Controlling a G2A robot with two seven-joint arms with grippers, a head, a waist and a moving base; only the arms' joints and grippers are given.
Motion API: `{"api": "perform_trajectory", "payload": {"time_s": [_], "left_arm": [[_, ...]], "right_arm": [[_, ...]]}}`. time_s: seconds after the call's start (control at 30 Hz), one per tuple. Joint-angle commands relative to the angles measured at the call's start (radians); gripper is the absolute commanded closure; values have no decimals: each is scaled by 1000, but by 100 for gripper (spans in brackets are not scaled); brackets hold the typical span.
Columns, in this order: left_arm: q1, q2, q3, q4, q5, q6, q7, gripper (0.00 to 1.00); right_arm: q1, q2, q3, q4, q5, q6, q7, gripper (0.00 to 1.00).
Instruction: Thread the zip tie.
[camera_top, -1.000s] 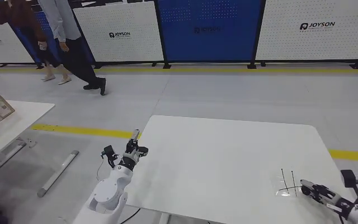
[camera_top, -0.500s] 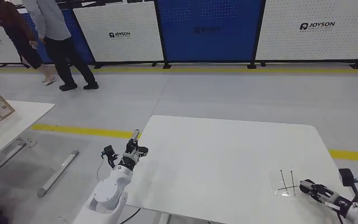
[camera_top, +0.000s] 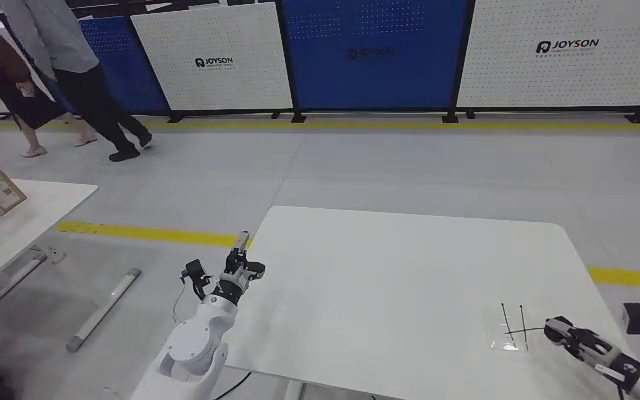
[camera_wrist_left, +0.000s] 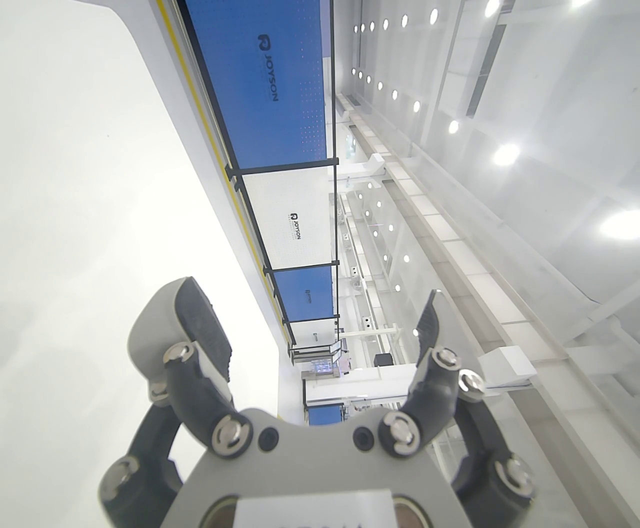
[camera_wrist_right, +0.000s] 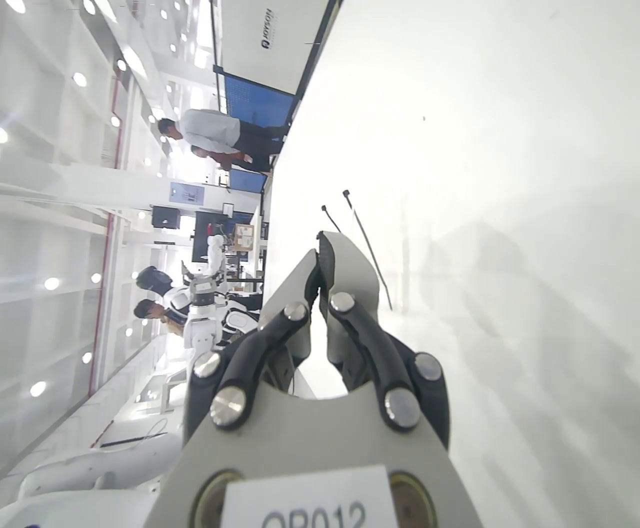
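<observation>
Zip ties (camera_top: 523, 325), two of them, lie flat on the table (camera_top: 400, 260) near its front corner on the robot's right, and a third is held in the right gripper, reaching across them. The two on the table are thin and black, side by side and roughly parallel. Their small square heads point away from the robot and their tails run back toward it. That lay suits the job, since a tail is the free end to be picked up and fed through a head.

The right gripper (camera_top: 553, 327) is up above the table's edge, just beside the tails. In its wrist view the fingers are pressed together (camera_wrist_right: 318, 250). The longer tie (camera_wrist_right: 367, 245) runs alongside one finger, and the shorter one (camera_wrist_right: 330, 217) passes behind the fingertips. From the top view, the third tie is nipped between the pads. Nothing looks threaded yet, as all three ties are straight and unlooped.

The left gripper (camera_wrist_left: 315, 310) is at the opposite side of the table, well apart from the ties, with its fingers spread wide and nothing between them. It is likely parked there until it is needed. Threading would then call for one hand to steady the head while the other guides the tail in.
</observation>
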Motion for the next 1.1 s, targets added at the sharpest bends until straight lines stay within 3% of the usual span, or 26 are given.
{"api": "perform_trajectory", "payload": {"time_s": [0.0, 0.07, 0.17, 0.63, 0.9, 1.0, 1.07], "left_arm": [[0, 0, 0, 0, 0, 0, 0, 0], [0, 0, 0, 0, 0, 0, 0, 0], [0, 0, 0, 0, 0, 0, 0, 0], [0, 0, 0, 0, 0, 0, 0, 0], [0, 0, 0, 0, 0, 0, 0, 0], [0, 0, 0, 0, 0, 0, 0, 0], [0, 0, 0, 0, 0, 0, 0, 0]], "right_arm": [[-27, 0, 24, -14, 60, -33, 11, 100], [-61, 0, 52, -29, 137, -73, 48, 100], [-77, 4, 70, -34, 227, -71, 153, 100], [-76, 5, 71, -33, 231, -67, 160, 100], [-183, -9, 97, -158, 388, -137, 93, 100], [-246, -18, 89, -240, 382, -148, 31, 100], [-251, -19, 88, -245, 380, -148, 25, 100]]}}
